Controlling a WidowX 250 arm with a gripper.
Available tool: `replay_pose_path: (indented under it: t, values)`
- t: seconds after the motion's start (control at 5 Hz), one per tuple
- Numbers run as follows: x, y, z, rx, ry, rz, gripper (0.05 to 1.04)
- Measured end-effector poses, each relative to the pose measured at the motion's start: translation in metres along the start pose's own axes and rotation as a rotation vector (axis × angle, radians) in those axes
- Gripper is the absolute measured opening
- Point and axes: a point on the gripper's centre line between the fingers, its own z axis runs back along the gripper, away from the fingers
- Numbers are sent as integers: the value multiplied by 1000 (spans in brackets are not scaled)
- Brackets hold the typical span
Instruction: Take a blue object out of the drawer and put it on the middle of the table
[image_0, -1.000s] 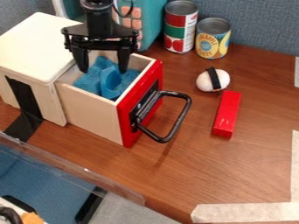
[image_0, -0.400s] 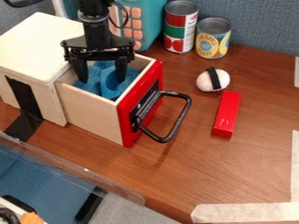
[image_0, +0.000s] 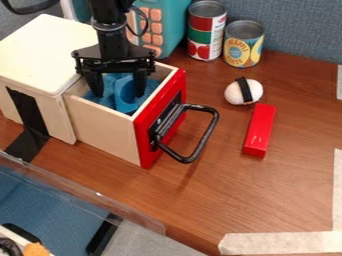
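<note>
Jaws spread, apparently straddling the blue object in the open drawer. Judgement: centre gripper, close squarely without snagging the blue lining, lift straight out, then cross to table.

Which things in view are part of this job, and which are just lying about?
Job:
- gripper
- blue object
- drawer
- table

Just lying about:
- two cans
- white thing with black band
- red block
- teal thing with orange buttons
</note>
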Motion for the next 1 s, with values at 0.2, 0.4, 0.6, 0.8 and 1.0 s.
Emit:
replay_pose_path:
  t: [0.2, 0.4, 0.6, 0.8, 1.0]
  values:
    - [0, 1, -1, -10, -4, 23, 807]
    - [1, 1, -2, -30, -5, 53, 546]
    - [1, 1, -2, -28, -5, 54, 536]
    - [1, 2, -2, -30, -8, 57, 536]
    - [-1, 1, -1, -38, -10, 61, 536]
